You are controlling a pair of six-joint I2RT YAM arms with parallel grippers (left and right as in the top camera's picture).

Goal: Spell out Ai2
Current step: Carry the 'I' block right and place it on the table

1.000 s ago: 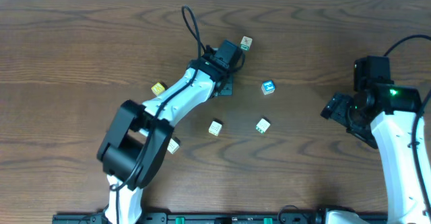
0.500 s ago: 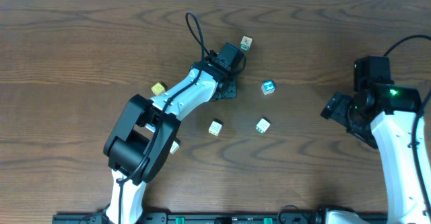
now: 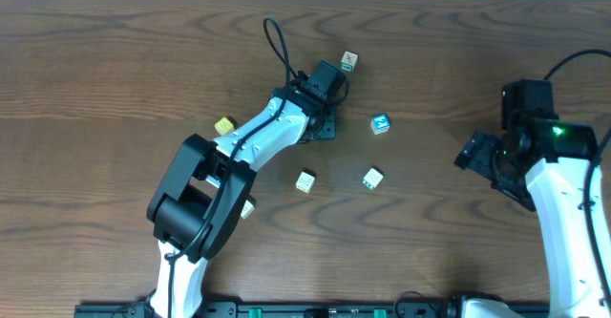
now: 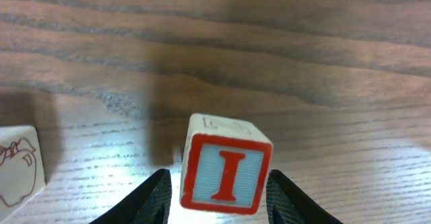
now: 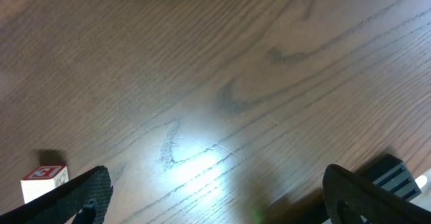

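The cube with the red "I" (image 4: 226, 158) rests on the table between the jaws of my left gripper (image 4: 217, 187), which is open, with a small gap on each side. In the overhead view the left gripper (image 3: 323, 124) hides that cube. The blue "2" cube (image 3: 381, 123) lies just right of it. My right gripper (image 3: 474, 154) is open and empty at the right; in its wrist view (image 5: 215, 190) the jaws stand wide over bare wood. I cannot make out which cube bears the "A".
A green-marked cube (image 3: 349, 61) lies beyond the left gripper, a yellow cube (image 3: 224, 125) to its left. A cream cube (image 3: 305, 181) and a green-marked cube (image 3: 372, 178) lie nearer me. A red-drawn cube (image 4: 20, 167) and a red-marked cube (image 5: 44, 181) show at wrist-view edges.
The left arm's elbow swung a little to the right and its gripper edged slightly right over the "I" cube, lowering and opening. The right arm has not moved.
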